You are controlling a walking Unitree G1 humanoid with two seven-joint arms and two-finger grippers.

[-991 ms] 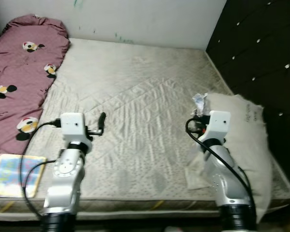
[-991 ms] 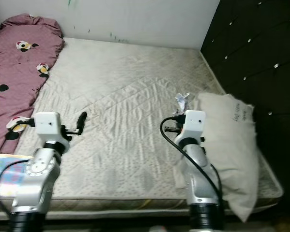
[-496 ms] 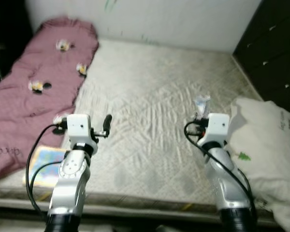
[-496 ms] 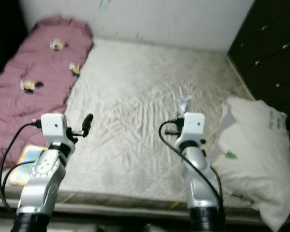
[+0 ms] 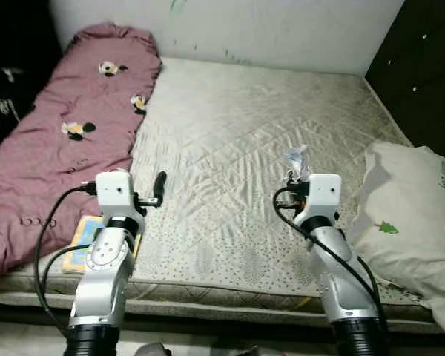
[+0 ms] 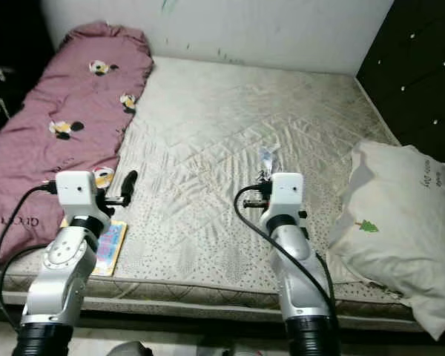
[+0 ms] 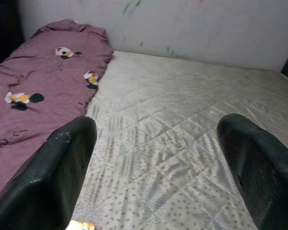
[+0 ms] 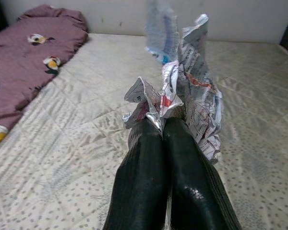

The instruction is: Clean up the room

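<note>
My right gripper (image 8: 162,120) is shut on a crumpled paper wrapper (image 8: 187,91), printed white, red and blue, which it holds up above the grey quilted mattress (image 5: 267,126). From the head the wrapper (image 5: 297,159) pokes up just beyond the right wrist. On the left, my left gripper (image 7: 158,139) is held out level over the mattress's near left part, its black fingers (image 5: 159,185) wide apart and bare.
A maroon blanket (image 5: 74,126) with cartoon prints lies along the bed's left side. A colourful flat book (image 6: 107,248) rests at the near left edge. A white pillow (image 5: 411,215) sits at the right. A dark panelled wall (image 5: 430,67) borders the right side.
The whole view has shifted and pulled back, so the camera has moved; more blanket and the bed's front edge show. Both arms hold the same pose, the wrapper still gripped.
</note>
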